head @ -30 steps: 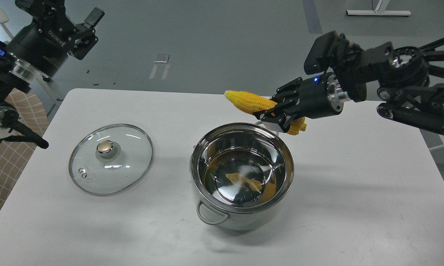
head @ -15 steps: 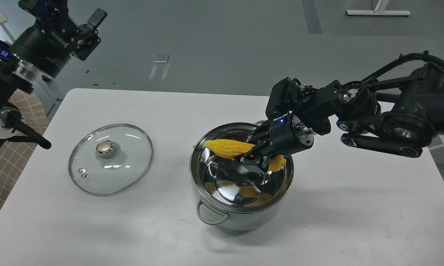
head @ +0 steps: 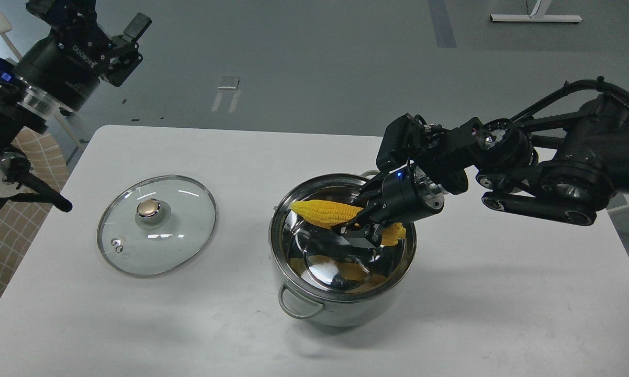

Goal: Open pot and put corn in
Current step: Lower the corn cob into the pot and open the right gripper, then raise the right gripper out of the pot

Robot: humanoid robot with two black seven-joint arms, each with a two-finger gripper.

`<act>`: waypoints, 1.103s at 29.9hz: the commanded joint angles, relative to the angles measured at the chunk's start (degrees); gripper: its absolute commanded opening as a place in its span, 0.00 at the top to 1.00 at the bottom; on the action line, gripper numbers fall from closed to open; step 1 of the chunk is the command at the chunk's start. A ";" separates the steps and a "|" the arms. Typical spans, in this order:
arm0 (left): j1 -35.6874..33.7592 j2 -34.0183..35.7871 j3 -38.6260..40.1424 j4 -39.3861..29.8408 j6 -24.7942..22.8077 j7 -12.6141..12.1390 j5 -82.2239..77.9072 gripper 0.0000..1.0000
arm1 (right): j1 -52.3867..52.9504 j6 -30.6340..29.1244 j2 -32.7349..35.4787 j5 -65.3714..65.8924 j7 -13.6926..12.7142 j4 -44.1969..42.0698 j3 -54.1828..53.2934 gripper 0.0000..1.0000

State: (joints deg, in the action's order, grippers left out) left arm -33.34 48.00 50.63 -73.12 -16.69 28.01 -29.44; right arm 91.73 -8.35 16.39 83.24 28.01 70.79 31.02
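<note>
Pot (head: 293, 285): centre of frame, uncovered; glass lid (head: 156, 225) lay flat at left. Corn (head: 325, 213): pinched mid-cob by right gripper (head: 366, 226), level across the pot's mouth, tip at the left rim. Left gripper (head: 116, 44): upper left, fingers spread, empty. Risk: on release the cob, spanning the opening, could bridge the rim or roll out.
</note>
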 commanded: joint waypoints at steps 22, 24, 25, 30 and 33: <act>0.03 0.08 -0.01 0.00 0.08 -0.01 -0.17 0.04 | 1.35 0.96 2.51 -8.08 -0.01 -5.30 -6.84 0.01; 0.03 -0.62 -0.01 0.17 0.16 -0.01 -0.17 0.03 | 1.35 1.58 4.26 -10.98 -0.01 -8.98 -11.75 0.00; 0.03 -1.06 -0.01 0.35 0.17 -0.01 -0.26 0.02 | 1.17 1.84 4.88 -11.95 -0.01 -9.70 -13.08 0.00; -0.59 -4.57 0.08 2.45 1.04 -0.01 -0.09 0.02 | -1.37 5.44 8.74 -21.25 -0.01 -14.18 -20.55 0.00; -1.03 -6.51 0.08 5.62 2.10 -0.01 0.18 0.02 | -4.27 6.76 8.49 -26.89 -0.01 -18.74 -25.12 0.00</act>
State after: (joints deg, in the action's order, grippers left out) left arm -33.90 43.32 50.67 -70.18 -15.43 28.00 -29.56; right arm 90.02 -2.94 24.57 61.70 27.98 56.10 10.29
